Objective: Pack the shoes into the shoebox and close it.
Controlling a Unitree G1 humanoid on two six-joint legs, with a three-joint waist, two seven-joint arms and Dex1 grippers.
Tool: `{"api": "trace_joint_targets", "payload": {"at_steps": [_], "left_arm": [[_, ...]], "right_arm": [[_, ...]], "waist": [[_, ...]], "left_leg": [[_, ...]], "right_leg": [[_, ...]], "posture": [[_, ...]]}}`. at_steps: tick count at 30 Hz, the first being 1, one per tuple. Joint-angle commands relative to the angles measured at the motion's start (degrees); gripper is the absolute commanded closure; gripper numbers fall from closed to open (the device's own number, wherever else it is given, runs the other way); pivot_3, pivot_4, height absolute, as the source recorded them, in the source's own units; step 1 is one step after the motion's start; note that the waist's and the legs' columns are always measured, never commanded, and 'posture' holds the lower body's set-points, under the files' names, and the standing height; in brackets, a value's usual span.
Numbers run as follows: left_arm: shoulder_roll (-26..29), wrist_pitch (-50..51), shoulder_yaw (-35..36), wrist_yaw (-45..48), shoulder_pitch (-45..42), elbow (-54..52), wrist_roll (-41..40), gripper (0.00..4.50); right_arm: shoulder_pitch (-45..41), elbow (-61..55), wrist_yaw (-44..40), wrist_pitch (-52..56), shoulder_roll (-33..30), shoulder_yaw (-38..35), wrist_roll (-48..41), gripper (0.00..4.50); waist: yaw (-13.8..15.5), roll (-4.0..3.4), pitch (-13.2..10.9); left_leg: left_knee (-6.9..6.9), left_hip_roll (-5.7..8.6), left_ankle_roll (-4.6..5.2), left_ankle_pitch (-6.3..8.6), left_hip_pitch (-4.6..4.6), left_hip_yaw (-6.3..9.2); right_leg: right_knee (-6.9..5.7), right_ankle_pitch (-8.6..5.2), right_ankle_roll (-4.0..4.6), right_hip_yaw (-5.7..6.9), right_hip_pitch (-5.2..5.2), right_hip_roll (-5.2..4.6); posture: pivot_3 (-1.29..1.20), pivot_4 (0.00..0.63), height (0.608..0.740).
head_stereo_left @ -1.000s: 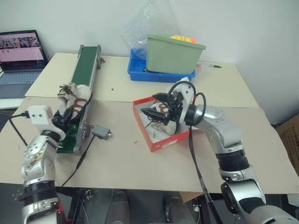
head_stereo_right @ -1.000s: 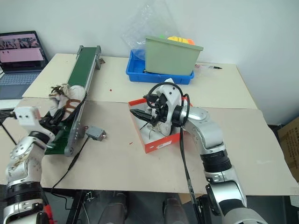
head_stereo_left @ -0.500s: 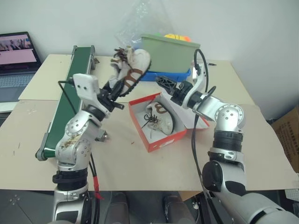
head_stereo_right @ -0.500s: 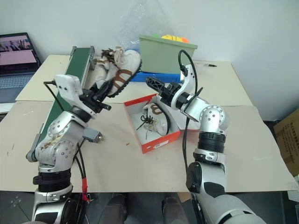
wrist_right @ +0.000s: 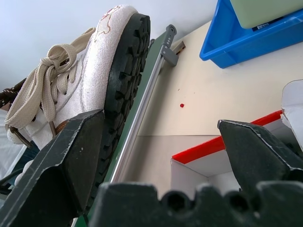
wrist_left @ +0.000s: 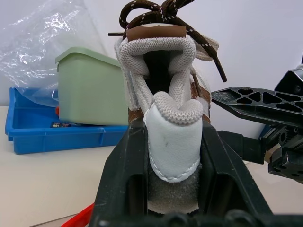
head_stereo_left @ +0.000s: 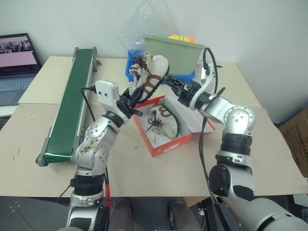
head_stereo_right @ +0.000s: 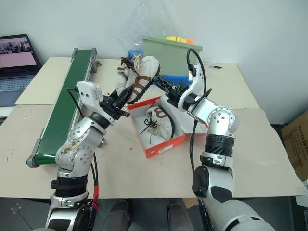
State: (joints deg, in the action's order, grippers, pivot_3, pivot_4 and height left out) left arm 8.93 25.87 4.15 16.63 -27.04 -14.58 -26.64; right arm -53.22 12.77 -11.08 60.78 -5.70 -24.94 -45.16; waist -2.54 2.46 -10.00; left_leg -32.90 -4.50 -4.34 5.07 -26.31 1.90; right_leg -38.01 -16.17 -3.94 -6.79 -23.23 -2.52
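Over on the far left a laptop (head_stereo_left: 18, 57) sits lit at the table's edge, with a long green conveyor belt (head_stereo_left: 70, 98) running away toward the white wall (head_stereo_left: 62, 21). The tabletop (head_stereo_left: 144, 168) is pale beige board, 2 sheets of it meeting along a seam.

Now the left gripper (head_stereo_left: 137, 98), clamped tight on the heel of 1 sneaker (head_stereo_left: 151, 77) and holding it up off the table. That shoe is cream-white with brown trim and dark brown laces; from the left wrist view its padded heel collar is pinched squarely between the black fingers (wrist_left: 118, 189), tongue and laces rising beyond. Its long axis runs away from the gripper, up and toward the back of the table, toe highest, black lugged sole (wrist_right: 125, 61) turned to the right gripper.

Just below and right of that hand lies the red-orange shoebox (head_stereo_left: 163, 144), open, white inside, with the second sneaker (head_stereo_left: 163, 122) resting in it on its side, laces spilling toward the box's near-left wall.

Behind the raised shoe stand a green bin (head_stereo_left: 171, 55), a blue tray (head_stereo_left: 132, 67) and a crumpled clear plastic bag (head_stereo_left: 139, 24).

The right gripper (head_stereo_left: 169, 81) reaches in level from the right, fingers spread wide, gripping nothing, with its tips right beside the lifted shoe's sole.
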Motion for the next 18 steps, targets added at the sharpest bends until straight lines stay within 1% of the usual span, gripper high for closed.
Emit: {"api": "trace_joint_targets", "payload": {"at_steps": [1, 6, 10, 16, 18], "left_arm": [[0.5, -1.9, -1.3, 2.8, -1.7, -0.2, 0.1, 3.44], [2.3, -2.9, -0.5, 4.2, -2.2, 1.5, 0.3, 3.44], [2.3, -3.4, -0.5, 4.6, -2.6, 2.2, 0.5, 3.44], [-0.2, -3.1, -2.1, 3.6, -2.6, 1.3, 0.1, 3.44], [-1.5, -2.3, -3.9, 3.3, -1.5, -0.5, 0.1, 3.44]], "right_arm": [[-1.7, -3.6, -0.2, 0.3, -1.2, 0.8, -1.9, 0.00], [-2.6, -5.2, -0.5, 2.2, -2.7, 1.3, -3.5, 0.00], [-3.3, -6.1, -0.1, 3.3, -3.4, 1.4, -4.7, 0.00], [-3.7, -5.1, 0.1, 1.8, -3.3, 1.9, -4.2, 0.00], [-4.0, -3.7, 0.5, 0.2, -2.8, 2.0, -3.4, 0.00]], "waist": [[0.0, 0.00, 0.0], [0.0, -0.01, 0.0], [0.0, -0.01, 0.0], [0.1, -0.01, 0.0], [0.1, -0.01, 0.0]], "left_leg": [[0.00, 0.00, 0.00, 0.00, 0.00, 0.00], [0.01, 0.00, 0.00, 0.00, 0.00, 0.00], [0.01, 0.00, 0.00, 0.00, 0.00, 0.00], [0.01, 0.00, 0.00, 0.00, 0.00, 0.00], [0.01, 0.00, 0.00, 0.00, -0.01, 0.00]], "right_leg": [[0.00, 0.00, 0.00, 0.00, 0.00, 0.00], [0.02, 0.00, 0.00, 0.00, 0.00, 0.00], [0.01, 0.00, 0.00, 0.00, -0.01, 0.00], [0.03, 0.00, 0.00, 0.00, 0.00, 0.00], [0.04, 0.00, -0.01, 0.00, 0.00, 0.00]], "posture": [[0.00, 0.150, 0.740], [0.00, 0.150, 0.740], [0.00, 0.150, 0.740], [0.00, 0.150, 0.740], [0.00, 0.150, 0.740]]}}
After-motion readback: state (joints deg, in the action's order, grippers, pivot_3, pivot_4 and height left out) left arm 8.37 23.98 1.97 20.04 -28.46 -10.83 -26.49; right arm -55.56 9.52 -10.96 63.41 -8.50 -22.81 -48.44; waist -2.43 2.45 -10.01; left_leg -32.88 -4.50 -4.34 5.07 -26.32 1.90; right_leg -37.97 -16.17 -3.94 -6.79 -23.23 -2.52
